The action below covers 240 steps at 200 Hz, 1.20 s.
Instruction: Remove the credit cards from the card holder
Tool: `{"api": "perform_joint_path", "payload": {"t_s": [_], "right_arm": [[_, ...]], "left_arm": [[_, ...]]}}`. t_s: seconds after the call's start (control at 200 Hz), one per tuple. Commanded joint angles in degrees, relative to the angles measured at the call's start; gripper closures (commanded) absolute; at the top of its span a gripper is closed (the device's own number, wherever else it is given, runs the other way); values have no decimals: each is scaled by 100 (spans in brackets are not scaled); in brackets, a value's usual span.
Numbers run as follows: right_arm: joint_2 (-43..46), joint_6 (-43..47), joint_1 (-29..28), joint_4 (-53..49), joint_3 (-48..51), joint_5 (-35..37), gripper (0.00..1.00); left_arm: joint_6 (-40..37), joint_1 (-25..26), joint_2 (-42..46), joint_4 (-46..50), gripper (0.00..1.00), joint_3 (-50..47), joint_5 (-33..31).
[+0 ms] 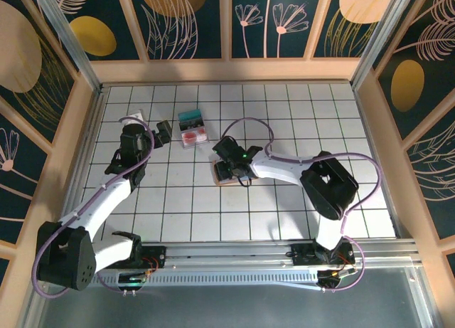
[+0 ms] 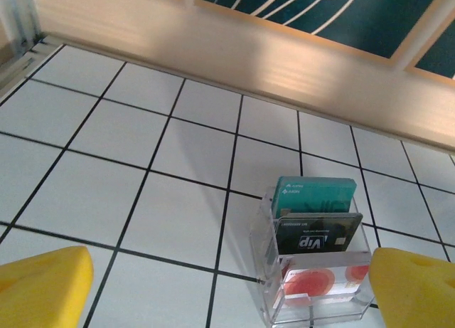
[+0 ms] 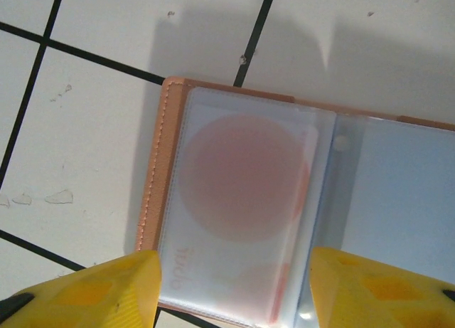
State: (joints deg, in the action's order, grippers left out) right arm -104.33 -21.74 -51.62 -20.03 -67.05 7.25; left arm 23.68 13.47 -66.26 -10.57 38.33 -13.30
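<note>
Yellow fingertips (image 3: 99, 289) of the right gripper (image 3: 234, 289) sit at the bottom corners of the wrist view. Right beneath them lies the card holder (image 3: 152, 178), spread open and flat on the white tiled worktop (image 3: 106, 72). There's a tan stitched edge on the left with a clear plastic pocket over it, and inside that pocket is a red-and-white card (image 3: 242, 178), fully seated. The jaws stand partly apart, one pad at each long side of the pocket. Whether they pinch it or merely bracket it, I cannot tell.

From above, the card holder (image 1: 226, 176) rests near the middle of the worktop (image 1: 298, 114), a touch left of centre, with the right gripper (image 1: 232, 159) directly over it.

Out toward the far-left corner a clear stand (image 2: 264, 260) is upright with three tiers. A teal card (image 2: 316, 196) is at the back, a dark card (image 2: 320, 232) is in the middle, and a second red-and-white card (image 2: 320, 279) is in front. The left gripper (image 2: 227, 289) faces the stand from close by, jaws spread wide with nothing between them. Seen overhead, the left gripper (image 1: 162, 134) is near the stand's left side, apart from it.
</note>
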Motion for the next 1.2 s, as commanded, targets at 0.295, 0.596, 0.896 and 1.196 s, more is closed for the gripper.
{"api": "perform_joint_path", "payload": {"t_s": [0.295, 0.596, 0.896, 1.196], "right_arm": [[-450, 91, -86, -102, -300, -35, 35], [-634, 73, -85, -142, -196, 65, 42], [-387, 125, -92, 157, -48, -511, 60], [-79, 161, -89, 40, -19, -153, 72]], "left_arm": [[515, -25, 122, -244, 1, -118, -355], [504, -20, 111, -218, 1, -124, -287], [422, -21, 148, -155, 1, -36, -218], [326, -24, 435, -183, 1, -88, -34]]}}
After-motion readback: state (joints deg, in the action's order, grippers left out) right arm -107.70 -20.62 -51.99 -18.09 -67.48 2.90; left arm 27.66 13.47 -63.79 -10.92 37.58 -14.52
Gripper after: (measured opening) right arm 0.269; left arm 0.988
